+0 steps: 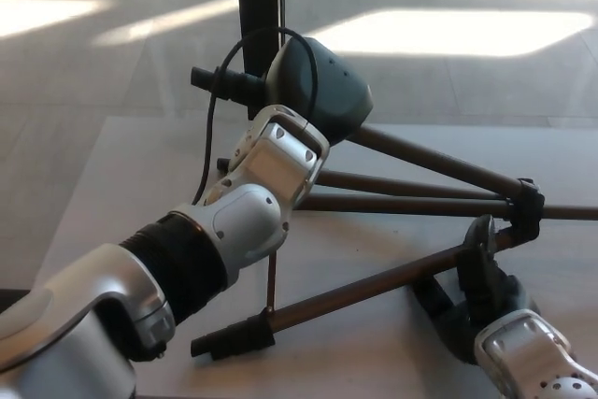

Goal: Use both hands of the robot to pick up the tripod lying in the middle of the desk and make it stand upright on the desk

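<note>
Under the left hand (313, 91), fingers clenched on a tripod (411, 189) leg near its foot, the legs splay across the counter (121, 175). Right hand (476, 292) fingers rise just beside the near leg, grip unclear.

Single head view, looking down and forward over desk (121, 165), very close to left arm (187, 268); floor (93, 63) beyond. No second view.
</note>
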Motion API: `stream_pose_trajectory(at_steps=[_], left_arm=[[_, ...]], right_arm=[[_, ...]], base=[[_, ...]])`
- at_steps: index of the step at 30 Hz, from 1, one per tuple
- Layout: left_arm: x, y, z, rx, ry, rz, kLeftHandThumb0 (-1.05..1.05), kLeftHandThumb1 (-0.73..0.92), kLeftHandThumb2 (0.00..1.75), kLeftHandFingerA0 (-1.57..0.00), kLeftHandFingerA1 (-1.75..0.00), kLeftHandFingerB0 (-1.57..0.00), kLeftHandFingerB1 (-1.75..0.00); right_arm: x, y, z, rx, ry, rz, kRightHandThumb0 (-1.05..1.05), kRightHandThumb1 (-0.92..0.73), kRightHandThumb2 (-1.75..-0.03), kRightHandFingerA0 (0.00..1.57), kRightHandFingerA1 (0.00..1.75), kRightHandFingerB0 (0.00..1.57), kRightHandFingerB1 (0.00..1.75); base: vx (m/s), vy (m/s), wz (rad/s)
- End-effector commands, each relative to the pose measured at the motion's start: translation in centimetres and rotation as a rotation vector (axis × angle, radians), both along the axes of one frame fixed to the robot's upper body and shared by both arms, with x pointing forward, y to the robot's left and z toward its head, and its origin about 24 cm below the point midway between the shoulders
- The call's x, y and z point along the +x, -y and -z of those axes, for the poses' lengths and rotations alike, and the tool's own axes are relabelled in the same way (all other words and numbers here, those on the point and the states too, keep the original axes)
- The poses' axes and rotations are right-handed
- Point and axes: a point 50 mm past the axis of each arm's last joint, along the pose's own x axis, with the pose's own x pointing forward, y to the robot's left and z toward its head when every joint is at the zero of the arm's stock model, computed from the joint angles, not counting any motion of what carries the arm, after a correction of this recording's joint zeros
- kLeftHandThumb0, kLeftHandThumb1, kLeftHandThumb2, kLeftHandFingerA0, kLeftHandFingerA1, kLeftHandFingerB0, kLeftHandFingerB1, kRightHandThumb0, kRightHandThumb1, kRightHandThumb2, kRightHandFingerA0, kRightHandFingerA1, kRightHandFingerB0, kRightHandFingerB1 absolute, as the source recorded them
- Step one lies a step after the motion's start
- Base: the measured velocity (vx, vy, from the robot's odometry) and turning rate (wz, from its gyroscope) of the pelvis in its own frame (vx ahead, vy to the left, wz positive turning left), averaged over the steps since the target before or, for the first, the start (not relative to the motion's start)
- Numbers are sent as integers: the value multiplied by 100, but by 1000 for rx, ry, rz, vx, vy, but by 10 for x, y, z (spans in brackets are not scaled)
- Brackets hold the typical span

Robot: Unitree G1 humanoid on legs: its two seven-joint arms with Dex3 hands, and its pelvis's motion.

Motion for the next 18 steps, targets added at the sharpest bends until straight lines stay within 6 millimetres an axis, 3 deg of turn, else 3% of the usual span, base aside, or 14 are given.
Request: stream_pose_trajectory(at_steps=[1,4,5,6,7,8,10,11,12,13,15,16,17,18], left_arm=[[-3,17,-15,-27,17,62,-45,74,70,-93,-164,-82,-129],[-7,25,-16,-74,3,75,-46,72,71,-93,-161,-82,-123],[-8,27,-16,-84,13,83,-48,75,69,-94,-156,-82,-125],[-9,29,-15,-79,11,73,-49,78,70,-94,-153,-84,-125],[-11,31,-14,-75,8,70,-49,78,70,-94,-153,-84,-125],[-11,31,-13,-80,-1,68,-49,79,69,-93,-153,-84,-117],[-14,34,-9,-86,-20,71,-49,79,69,-93,-153,-84,-117],[-14,33,-6,-74,-16,74,-51,83,71,-94,-158,-83,-129],[-16,33,-2,-77,-10,89,-52,80,72,-96,-164,-82,-137],[-18,33,3,-81,-36,83,-46,74,68,-95,-158,-82,-116],[-19,32,6,-40,-19,91,-44,67,67,-94,-160,-83,-113],[-19,31,8,-46,-28,98,-40,66,66,-92,-158,-83,-111],[-20,29,9,-47,-34,105,-38,62,66,-96,-152,-78,-90],[-20,28,10,-45,-35,108,-38,62,66,-96,-152,-78,-90]], right_arm=[[-14,-24,33,-29,-179,-175,-95,-55,-90,0,42,0,24],[-10,-20,37,44,-173,-137,-72,-49,-68,0,44,0,26],[-6,-18,39,32,-183,-129,-77,-45,-82,0,44,4,35],[-1,-16,36,0,-146,-204,-41,-35,-96,10,58,6,57],[0,-15,36,-9,-133,-236,-41,-35,-96,10,58,6,57],[3,-15,35,-17,-136,-220,-75,-46,-86,48,77,31,61],[6,-12,36,-27,-144,-193,-75,-46,-86,48,77,31,61],[8,-13,31,-26,-6,-185,-78,-82,-65,54,62,60,41],[8,-8,33,-221,141,-360,-76,-91,-67,37,61,33,45],[19,0,33,-399,169,-531,-67,-79,-64,48,61,46,43],[25,-2,26,-172,29,-267,-57,-60,-58,89,75,85,55],[29,-1,20,-315,43,-374,-62,-78,-63,61,81,58,59],[33,0,16,-354,16,-390,-63,-82,-64,36,76,35,53],[34,0,15,-344,-4,-372,-63,-82,-64,36,76,35,53]], base=[[0,0,0],[0,0,0],[0,0,0],[0,0,0],[0,0,0],[0,0,0],[0,0,0],[0,0,0],[0,0,0],[0,0,0],[0,0,0],[0,0,0],[0,0,0],[0,0,0]])
